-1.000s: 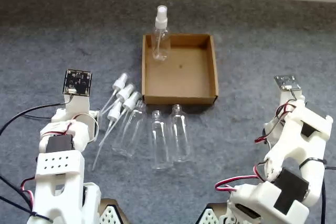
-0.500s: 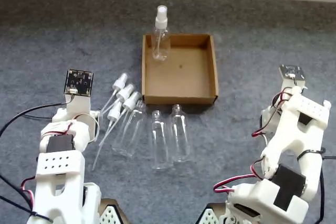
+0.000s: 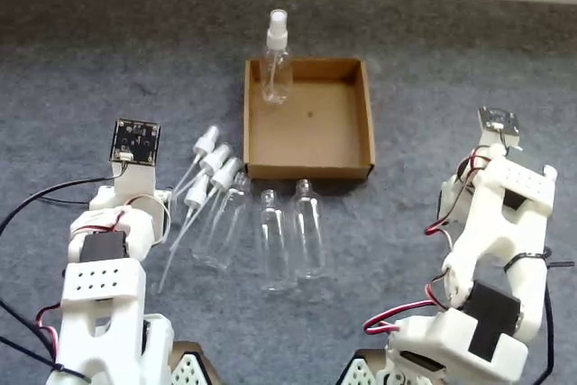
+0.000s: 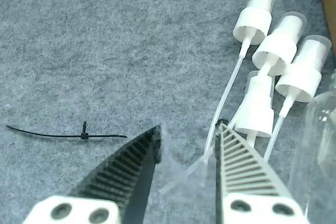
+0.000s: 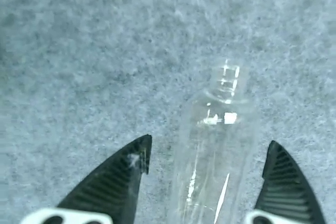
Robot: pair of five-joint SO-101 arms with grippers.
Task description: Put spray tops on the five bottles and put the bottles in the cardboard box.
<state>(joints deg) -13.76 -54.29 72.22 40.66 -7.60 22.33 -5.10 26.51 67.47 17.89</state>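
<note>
- Left tool (image 4: 189, 128) part open, low over worktop (image 4: 79, 35), tips by the tubes of four loose spray tops (image 4: 278, 43).
- Right tool (image 5: 209, 142) wide, uncapped bottle (image 5: 218, 124) lying flat between jaws.
- Capped bottle (image 3: 276, 65) upright in cardboard box (image 3: 306, 169), back-left corner; three bare bottles (image 3: 275, 241) lie just in front.

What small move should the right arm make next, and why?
Probably it should lower the right end effector and close it on the bottle. Its jaws are open, and the bottle, which has no cap, lies between them on the carpet, so a short descent and a squeeze seem enough to grasp it.
</note>
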